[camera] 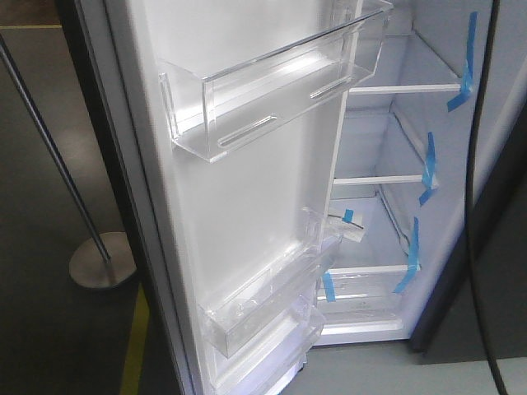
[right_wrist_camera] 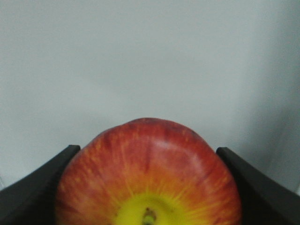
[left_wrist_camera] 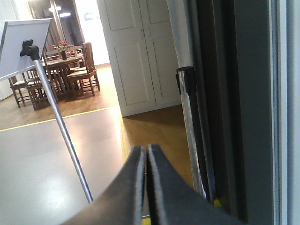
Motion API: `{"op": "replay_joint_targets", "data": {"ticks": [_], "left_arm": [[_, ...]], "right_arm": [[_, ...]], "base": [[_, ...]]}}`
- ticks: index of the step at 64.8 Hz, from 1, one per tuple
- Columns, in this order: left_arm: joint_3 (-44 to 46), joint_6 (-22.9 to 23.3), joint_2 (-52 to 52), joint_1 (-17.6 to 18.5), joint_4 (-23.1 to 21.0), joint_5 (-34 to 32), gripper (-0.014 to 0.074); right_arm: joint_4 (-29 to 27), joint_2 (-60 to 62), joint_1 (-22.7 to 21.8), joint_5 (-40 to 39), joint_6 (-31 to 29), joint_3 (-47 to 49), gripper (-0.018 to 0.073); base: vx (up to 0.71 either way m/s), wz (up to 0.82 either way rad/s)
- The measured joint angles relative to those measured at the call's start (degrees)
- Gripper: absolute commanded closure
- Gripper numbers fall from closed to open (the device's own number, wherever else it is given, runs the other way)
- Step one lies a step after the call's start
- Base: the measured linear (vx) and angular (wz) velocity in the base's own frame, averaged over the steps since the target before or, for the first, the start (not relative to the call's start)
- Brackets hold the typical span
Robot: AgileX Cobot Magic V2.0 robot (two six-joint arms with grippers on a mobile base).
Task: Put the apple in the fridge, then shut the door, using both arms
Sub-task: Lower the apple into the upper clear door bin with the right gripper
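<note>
**Apple in the pincer, fridge wide open, nothing placed yet**

Closest in, the right gripper (right_wrist_camera: 147, 187) is clamped on the apple (right_wrist_camera: 147, 176), which sits squarely between its two dark fingers (right_wrist_camera: 37, 185) against a plain pale surface. The left gripper (left_wrist_camera: 146, 187) is pinched together on nothing, beside the outer edge of the door (left_wrist_camera: 243, 108). Farther off, the door stands swung open and the fridge (camera: 395, 177) shelves look bare. So placing and closing both look left to do.
</note>
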State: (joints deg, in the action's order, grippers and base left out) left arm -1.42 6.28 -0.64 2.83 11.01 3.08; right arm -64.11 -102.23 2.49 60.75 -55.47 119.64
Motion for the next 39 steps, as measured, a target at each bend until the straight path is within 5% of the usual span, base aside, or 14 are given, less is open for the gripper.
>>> {"op": "replay_joint_targets", "data": {"ticks": [18,39], "left_arm": [[0.0,0.0,0.0,0.0,0.0,0.0,0.0603],[0.0,0.0,0.0,0.0,0.0,0.0,0.0603]], "right_arm": [[3.6,-2.5,2.8,-4.0,-0.6,0.0,0.0358],[6.8,-3.5,2.8,-4.8,3.0,0.0,0.0013]], "base": [[0.00,0.00],[0.00,0.00]]}}
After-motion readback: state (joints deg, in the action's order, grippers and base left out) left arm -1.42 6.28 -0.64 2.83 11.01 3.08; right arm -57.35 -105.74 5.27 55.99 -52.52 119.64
